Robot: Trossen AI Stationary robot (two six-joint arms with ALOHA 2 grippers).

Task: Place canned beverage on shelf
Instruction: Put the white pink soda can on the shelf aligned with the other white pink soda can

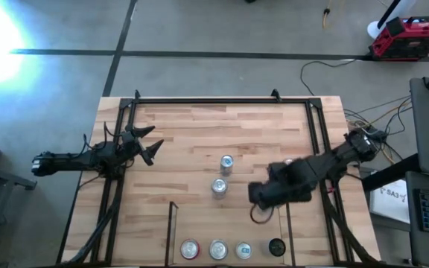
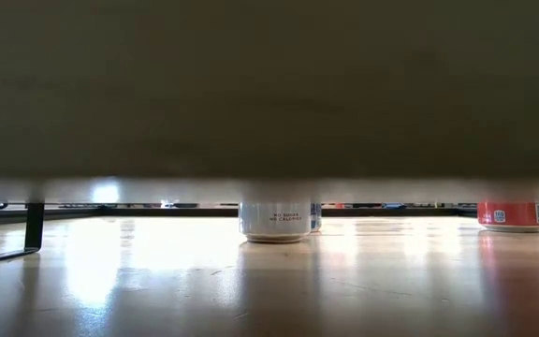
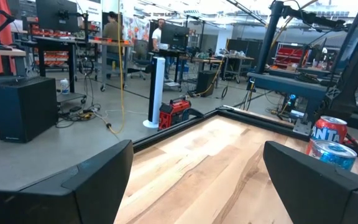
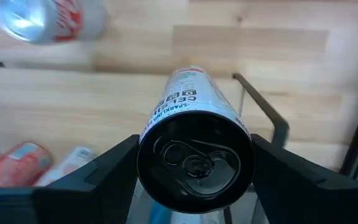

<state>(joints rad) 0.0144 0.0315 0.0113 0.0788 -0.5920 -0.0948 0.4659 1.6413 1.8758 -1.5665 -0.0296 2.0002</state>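
Note:
My right gripper (image 1: 263, 197) points down over the table's near right part and is shut on a white can with a black top (image 4: 194, 158). The gripper's body hides this can in the high view. The shelf (image 1: 203, 223) is a bay at the near edge between two thin black rails (image 1: 172, 223) (image 1: 285, 227). Several cans stand in it on their bases, among them a red one (image 1: 190, 249) and a dark-topped one (image 1: 276, 247). The held can hangs beside the right rail's far end (image 4: 263, 106). My left gripper (image 1: 149, 149) waits open at the table's left. My right gripper pinches the can between its two fingers (image 4: 114, 162) (image 4: 275, 162), on opposite sides of the can's wall just under the top rim (image 4: 153, 123). The fingers come from above, pointing down. The can hangs upright below them; whether its base touches the wood I cannot tell.
Two more cans (image 1: 226, 164) (image 1: 219, 187) stand upright mid-table, left of my right arm; the left wrist view shows a red can and a blue one. A large black frame (image 1: 222, 100) borders the tabletop. Bare wood lies between my left gripper and these cans.

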